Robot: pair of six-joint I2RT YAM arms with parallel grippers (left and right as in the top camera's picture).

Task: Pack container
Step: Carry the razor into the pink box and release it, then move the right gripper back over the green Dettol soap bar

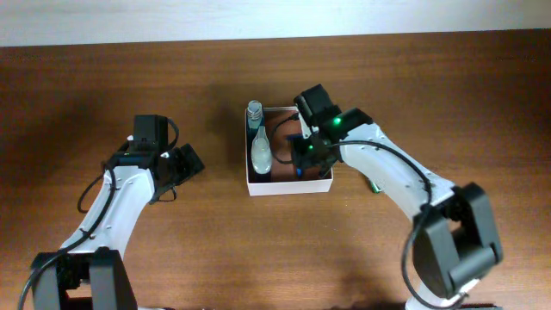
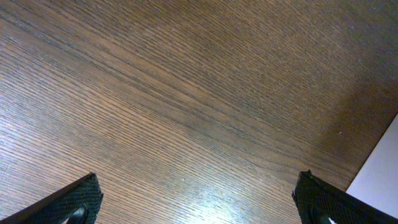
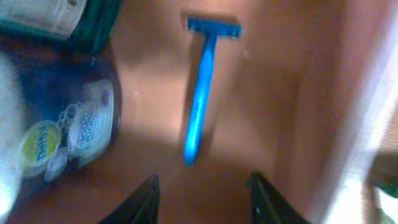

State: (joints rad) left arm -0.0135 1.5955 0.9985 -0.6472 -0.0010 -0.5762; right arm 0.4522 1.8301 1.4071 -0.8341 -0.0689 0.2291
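Observation:
The container is a shallow white-walled square box in the table's middle. Inside lie a clear bottle along its left wall and a blue razor on the pinkish-brown floor, next to a dark round bottle. My right gripper is open and empty over the box, just behind the razor's handle end; it also shows in the overhead view. My left gripper is open and empty over bare wood, left of the box.
A small green item lies on the wooden table just right of the box, partly under my right arm. A corner of the box's white wall shows at the right edge of the left wrist view.

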